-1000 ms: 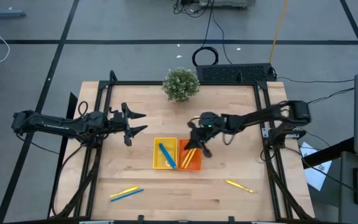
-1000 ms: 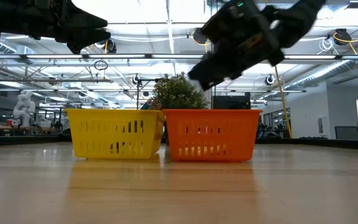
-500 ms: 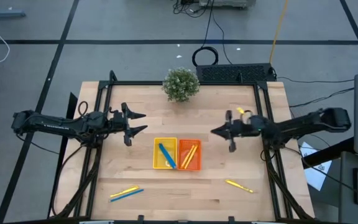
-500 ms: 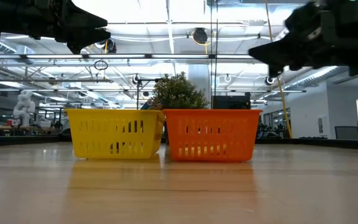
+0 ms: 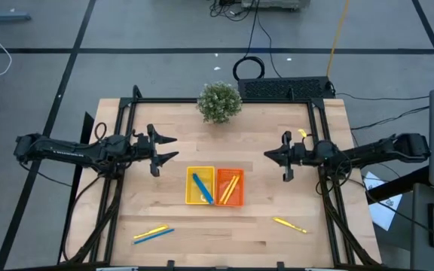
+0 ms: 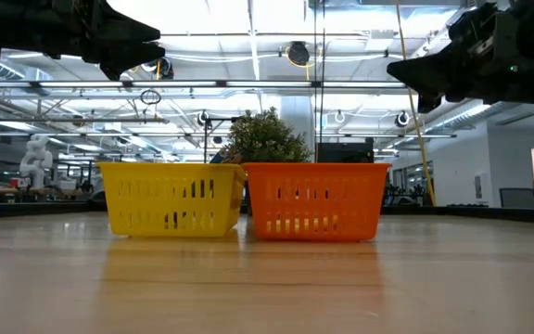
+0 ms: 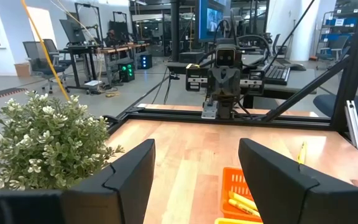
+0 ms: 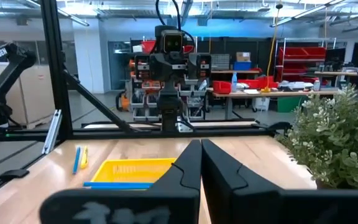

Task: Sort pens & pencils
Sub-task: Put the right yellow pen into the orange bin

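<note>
Hands both empty: your left hand (image 5: 164, 150) hangs wide, right hand (image 5: 271, 156) pinched closed. Pencils (image 5: 230, 185) lie in orange tray (image 5: 230, 202); three sticks (image 5: 151, 235) wait on desk (image 5: 277, 248).

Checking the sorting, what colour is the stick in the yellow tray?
Blue stick, clearest in the high view.

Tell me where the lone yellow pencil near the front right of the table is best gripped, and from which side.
Probably at its middle, from straight above. The yellow pencil lies flat and alone on the bare table, angled slightly, so the fingers should close across its thin shaft, square to its length. The right end effector hangs nearest but is shut; it would need to open first.
</note>
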Available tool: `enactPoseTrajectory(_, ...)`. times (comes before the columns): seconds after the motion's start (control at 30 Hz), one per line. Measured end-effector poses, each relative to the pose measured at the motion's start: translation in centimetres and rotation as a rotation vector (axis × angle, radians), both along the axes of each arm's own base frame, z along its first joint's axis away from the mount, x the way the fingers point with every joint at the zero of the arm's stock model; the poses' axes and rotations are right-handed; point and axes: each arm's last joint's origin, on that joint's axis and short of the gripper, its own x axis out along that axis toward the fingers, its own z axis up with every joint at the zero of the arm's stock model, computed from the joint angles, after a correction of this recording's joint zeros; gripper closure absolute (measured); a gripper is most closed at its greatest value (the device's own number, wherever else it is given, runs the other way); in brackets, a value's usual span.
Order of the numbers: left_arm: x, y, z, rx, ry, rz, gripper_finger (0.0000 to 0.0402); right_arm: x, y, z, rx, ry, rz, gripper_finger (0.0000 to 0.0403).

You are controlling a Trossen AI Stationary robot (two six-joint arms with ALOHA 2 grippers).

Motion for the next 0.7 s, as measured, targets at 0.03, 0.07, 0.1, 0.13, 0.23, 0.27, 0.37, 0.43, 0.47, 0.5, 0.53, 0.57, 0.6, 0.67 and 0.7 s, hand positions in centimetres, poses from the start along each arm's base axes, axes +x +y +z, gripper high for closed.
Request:
enactPoseTrajectory(0.03, 0.0, 0.0, 0.0, 0.000, 0.001, 0.000, 0.0163, 0.0, 0.0, 0.0, 0.000, 0.003, 0.000, 0.0403)
enactPoseTrajectory(0.07, 0.0, 0.0, 0.0, 0.000, 0.001, 0.000, 0.0163, 0.0, 0.0, 0.0, 0.000, 0.004, 0.000, 0.0403)
enactPoseTrajectory(0.1, 0.0, 0.0, 0.0, 0.000, 0.000, 0.000, 0.0163, 0.0, 0.0, 0.0, 0.000, 0.003, 0.000, 0.0403)
enactPoseTrajectory(0.13, 0.0, 0.0, 0.0, 0.000, 0.000, 0.000, 0.0163, 0.0, 0.0, 0.0, 0.000, 0.002, 0.000, 0.0403)
enactPoseTrajectory(0.23, 0.0, 0.0, 0.0, 0.000, 0.000, 0.000, 0.0163, 0.0, 0.0, -0.2, 0.000, 0.020, 0.004, 0.0401)
enactPoseTrajectory(0.27, 0.0, 0.0, 0.0, 0.000, 0.001, 0.000, 0.0163, 0.1, 0.1, -0.3, 0.001, 0.029, 0.007, 0.0397)
enactPoseTrajectory(0.37, 0.0, 0.0, 0.0, 0.000, 0.000, 0.000, 0.0163, 0.1, 0.4, -0.3, 0.023, 0.036, 0.034, 0.0370)
enactPoseTrajectory(0.43, 0.0, 0.0, 0.0, 0.000, 0.001, 0.000, 0.0163, 0.3, 1.2, -0.6, 0.030, 0.088, 0.080, 0.0342)
enactPoseTrajectory(0.47, 0.0, 0.0, 0.0, 0.000, 0.000, 0.000, 0.0163, 0.8, 1.7, -0.1, 0.020, 0.106, 0.110, 0.0327)
enactPoseTrajectory(0.5, 0.0, 0.0, 0.0, 0.000, 0.000, 0.000, 0.0163, 1.3, 2.2, 0.5, 0.003, 0.127, 0.138, 0.0312)
enactPoseTrajectory(0.53, 0.0, 0.0, 0.0, 0.000, 0.000, 0.000, 0.0163, 1.9, 2.8, 1.1, -0.013, 0.156, 0.150, 0.0298)
enactPoseTrajectory(0.57, 0.0, 0.0, 0.0, 0.000, 0.000, 0.000, 0.0163, 2.6, 3.5, 1.8, -0.030, 0.195, 0.148, 0.0286)
enactPoseTrajectory(0.6, 0.0, 0.0, 0.0, 0.000, 0.000, 0.000, 0.0163, 3.2, 4.1, 2.3, -0.052, 0.245, 0.134, 0.0274)
enactPoseTrajectory(0.67, 0.0, 0.0, 0.0, 0.000, 0.001, 0.000, 0.0163, 4.3, 5.4, 3.2, -0.095, 0.337, 0.111, 0.0257)
enactPoseTrajectory(0.7, 0.0, 0.0, -0.1, 0.000, 0.005, 0.000, 0.0163, 4.8, 6.0, 3.7, -0.107, 0.374, 0.105, 0.0251)
